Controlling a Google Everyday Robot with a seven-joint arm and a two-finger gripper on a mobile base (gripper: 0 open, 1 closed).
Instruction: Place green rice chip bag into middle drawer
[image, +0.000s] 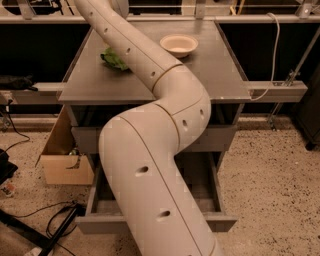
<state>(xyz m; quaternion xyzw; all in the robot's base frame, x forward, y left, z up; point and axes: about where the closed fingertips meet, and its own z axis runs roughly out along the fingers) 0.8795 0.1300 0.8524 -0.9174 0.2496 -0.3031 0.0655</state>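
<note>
The green rice chip bag (113, 59) lies on the left part of the cabinet top (210, 75), with its right side hidden behind my arm. My arm (150, 150) rises from the bottom centre, bends, and runs up past the bag to the top left, where it leaves the picture. My gripper is out of view behind my arm. The middle drawer (201, 186) stands pulled out below the closed upper drawer front (220, 138). Its dark inside is largely hidden by my arm.
A white bowl (178, 44) sits at the back of the cabinet top, right of the arm. An open cardboard box (62, 160) stands on the floor to the left of the cabinet. Black cables (50, 225) lie on the floor at lower left. A rail (280, 90) runs along the right.
</note>
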